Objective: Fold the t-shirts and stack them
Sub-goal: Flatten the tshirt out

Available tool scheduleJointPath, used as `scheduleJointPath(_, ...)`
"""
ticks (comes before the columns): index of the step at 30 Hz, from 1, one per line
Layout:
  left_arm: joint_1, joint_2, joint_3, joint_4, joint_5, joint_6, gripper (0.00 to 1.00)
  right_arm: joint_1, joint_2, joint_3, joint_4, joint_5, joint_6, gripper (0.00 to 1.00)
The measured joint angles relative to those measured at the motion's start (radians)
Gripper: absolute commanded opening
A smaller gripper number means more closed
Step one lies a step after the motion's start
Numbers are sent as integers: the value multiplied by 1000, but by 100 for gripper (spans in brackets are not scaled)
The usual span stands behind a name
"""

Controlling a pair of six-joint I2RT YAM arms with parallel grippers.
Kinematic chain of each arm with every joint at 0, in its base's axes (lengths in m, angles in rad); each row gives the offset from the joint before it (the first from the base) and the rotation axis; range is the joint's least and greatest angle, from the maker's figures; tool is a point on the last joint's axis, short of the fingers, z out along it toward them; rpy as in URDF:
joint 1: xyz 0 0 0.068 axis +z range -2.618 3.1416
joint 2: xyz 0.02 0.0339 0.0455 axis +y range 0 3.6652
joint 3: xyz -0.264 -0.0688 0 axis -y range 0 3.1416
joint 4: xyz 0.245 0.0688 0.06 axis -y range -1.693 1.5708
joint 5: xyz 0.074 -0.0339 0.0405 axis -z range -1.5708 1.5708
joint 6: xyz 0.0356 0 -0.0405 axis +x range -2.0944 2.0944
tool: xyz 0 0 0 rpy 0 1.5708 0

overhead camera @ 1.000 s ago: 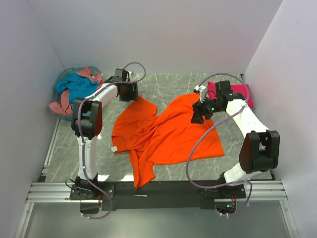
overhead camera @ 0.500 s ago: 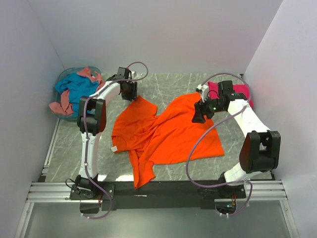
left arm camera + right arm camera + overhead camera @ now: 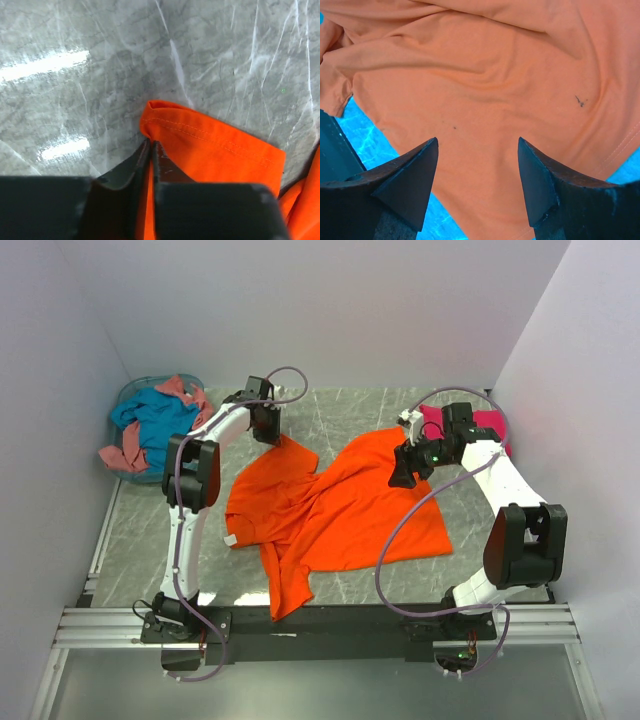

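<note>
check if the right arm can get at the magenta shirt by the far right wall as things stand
Probably yes. The magenta shirt lies close beside the right arm at its wrist, with no other cloth on it, and its fingers are open and empty over the orange shirt. It would need to swing back toward it.

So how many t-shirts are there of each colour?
Orange t-shirt: 1
Magenta-pink t-shirt: 1
Teal-blue t-shirt: 1
Salmon-pink t-shirt: 1
Total: 4
</note>
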Motion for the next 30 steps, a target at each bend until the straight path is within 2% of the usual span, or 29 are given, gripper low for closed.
scheduleJointPath(2, -3, 1, 1, -4, -1, -6, 1, -1, 0, 0, -1, -2, -1, 71)
scheduleJointPath(10, -6, 8, 21, -8, -95, -45, 0, -10, 0, 0, -6, -13, -7, 71)
scheduleJointPath(18, 42, 127, 218, -5, -266, -82, 0, -14, 0, 0, -12, -21, -11, 71)
scheduleJointPath(26, 98, 212, 351, 66, -440, -84, 0, -15, 0, 0, -8, 13, -12, 71)
scheduleJointPath(30, 106, 226, 381, 126, -479, -87, 0, -15, 0, -2, -1, 48, -12, 71)
